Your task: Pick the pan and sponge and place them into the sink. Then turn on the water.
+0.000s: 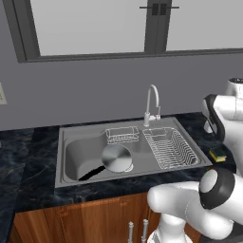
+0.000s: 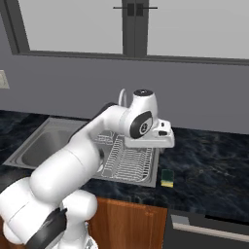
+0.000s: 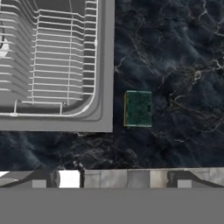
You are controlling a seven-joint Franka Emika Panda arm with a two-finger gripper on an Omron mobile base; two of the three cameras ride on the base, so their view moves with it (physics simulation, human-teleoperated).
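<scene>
The sink (image 1: 66, 156) is matt brushed steel; the pan (image 1: 117, 158) in it is smoother, brighter metal. The dish racks are thin wire. The faucet (image 1: 152, 102) is dull pale grey. The worktop (image 3: 175, 65) is glossy dark veined marble. The sponge (image 3: 138, 108) has a rough green top. The cabinet front (image 1: 85, 220) is reddish wood.

One pan (image 1: 117, 158), one sponge (image 3: 138, 108), one sink (image 1: 66, 142), one faucet (image 1: 151, 102), two dish racks (image 1: 169, 148).
</scene>
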